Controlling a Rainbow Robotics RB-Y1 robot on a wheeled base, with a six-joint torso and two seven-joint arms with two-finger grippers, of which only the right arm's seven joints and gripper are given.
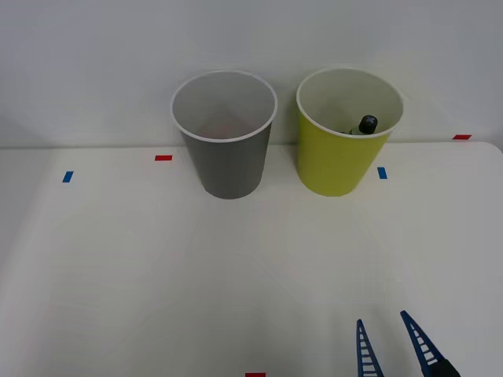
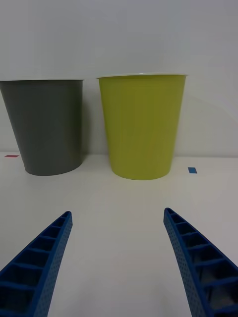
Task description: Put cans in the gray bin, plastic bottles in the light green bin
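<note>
The gray bin [image 1: 226, 153] stands upright at the back of the white table, left of the light green bin [image 1: 343, 149]. A black-capped plastic bottle [image 1: 366, 124] pokes up inside the light green bin; the rest of it is hidden by the wall. A faint reddish shape lies at the bottom of the gray bin, and I cannot tell what it is. My right gripper [image 1: 382, 322] hovers open and empty near the table's front edge, well short of both bins. In the right wrist view the gray bin [image 2: 47, 129] and light green bin [image 2: 143, 129] stand ahead of the open gripper [image 2: 118, 213].
Small blue tape marks [image 1: 67, 177] and red tape marks [image 1: 163, 158] dot the table. A pale wall rises just behind the bins. The table's right edge [image 1: 497, 157] curves close to the light green bin.
</note>
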